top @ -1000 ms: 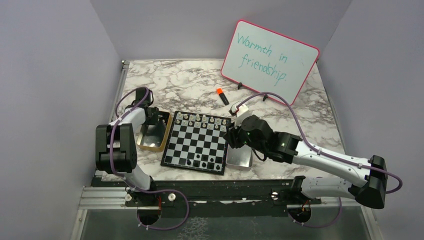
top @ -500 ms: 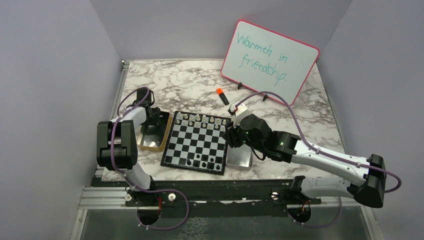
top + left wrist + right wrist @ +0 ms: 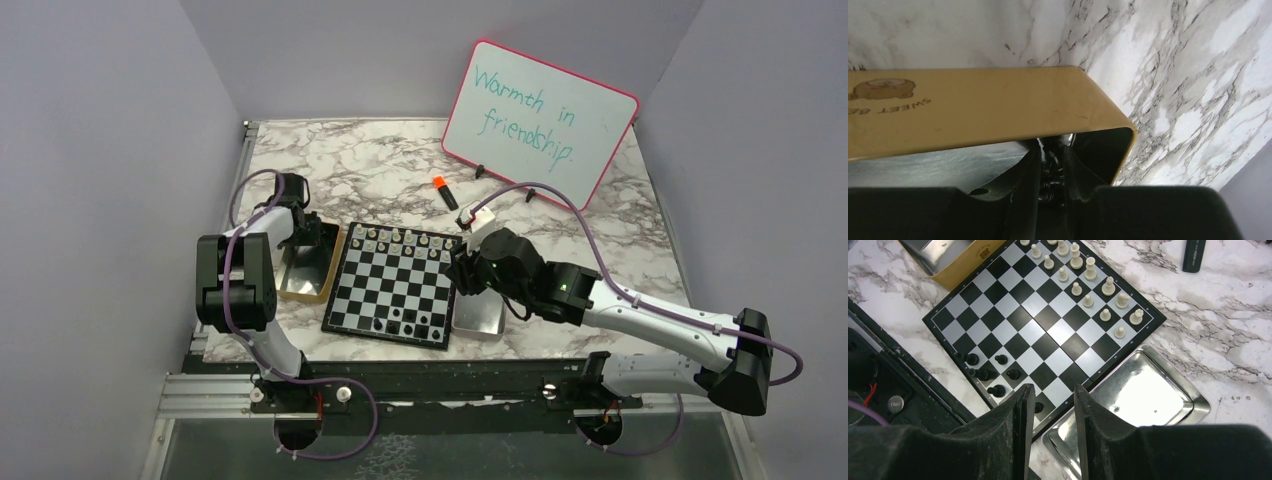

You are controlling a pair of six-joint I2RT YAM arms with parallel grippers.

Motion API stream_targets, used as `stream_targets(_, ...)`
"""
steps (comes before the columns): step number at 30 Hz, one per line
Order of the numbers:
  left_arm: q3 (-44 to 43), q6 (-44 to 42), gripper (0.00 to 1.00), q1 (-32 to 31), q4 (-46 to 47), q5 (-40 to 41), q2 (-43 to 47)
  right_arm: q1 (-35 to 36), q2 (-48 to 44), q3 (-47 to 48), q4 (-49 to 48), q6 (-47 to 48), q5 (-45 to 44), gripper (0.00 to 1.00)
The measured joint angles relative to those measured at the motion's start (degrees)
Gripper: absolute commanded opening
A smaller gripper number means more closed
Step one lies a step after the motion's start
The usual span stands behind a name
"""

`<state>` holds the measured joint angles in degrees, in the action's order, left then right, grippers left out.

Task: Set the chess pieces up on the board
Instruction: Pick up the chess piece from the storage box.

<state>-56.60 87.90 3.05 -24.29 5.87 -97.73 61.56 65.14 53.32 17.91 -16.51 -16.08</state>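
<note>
The board (image 3: pixel 393 285) lies mid-table. White chess pieces (image 3: pixel 400 240) fill its far rows, also shown in the right wrist view (image 3: pixel 1088 287). A few black chess pieces (image 3: pixel 405 322) stand on its near rows (image 3: pixel 990 372). My left gripper (image 3: pixel 312 232) reaches down into the far end of the gold tray (image 3: pixel 305 290). In the left wrist view its fingers (image 3: pixel 1053 145) press on a black chess piece (image 3: pixel 1055 167) behind the tray wall (image 3: pixel 973 105). My right gripper (image 3: pixel 462 275) hovers open and empty over the board's right edge (image 3: pixel 1053 392).
A silver tray (image 3: pixel 478 320) sits against the board's right side (image 3: pixel 1148 400), with no pieces showing in it. An orange-capped marker (image 3: pixel 445 192) lies behind the board. A pink-rimmed whiteboard (image 3: pixel 540 120) leans at the back right. Grey walls close in both sides.
My left gripper's fingers have closed in on the black piece inside the gold tray, and that wrist shifted slightly toward the far end. The right arm has barely moved.
</note>
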Motion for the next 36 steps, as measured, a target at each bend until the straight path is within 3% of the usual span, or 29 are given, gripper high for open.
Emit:
stream_targets(8, -1.9, 4.5, 0.17, 0.4, -5.2, -0.5, -0.9, 0.0, 0.0, 0.0, 0.0, 0.0, 0.0, 0.4)
stream_targets(19, -1.8, 6.0, 0.0, 1.1, -8.5, 0.1, 1.7, 0.0, -0.6, 0.0, 0.1, -0.1, 0.0, 0.4)
stream_targets(23, -1.8, 5.7, 0.0, 1.1, -8.7, 1.3, 4.2, 0.0, -0.7, 0.0, 0.1, -0.4, 0.0, 0.4)
stream_targets(31, -1.9, -1.7, 0.0, 1.4, -8.8, 5.6, 9.3, 0.0, -1.0, 0.0, 0.2, -0.6, 0.1, 0.4)
stream_targets(36, -1.9, -12.8, 0.0, 1.4, -6.6, 7.9, 16.7, 0.0, -2.5, 0.0, 0.1, -1.3, 0.1, 0.4)
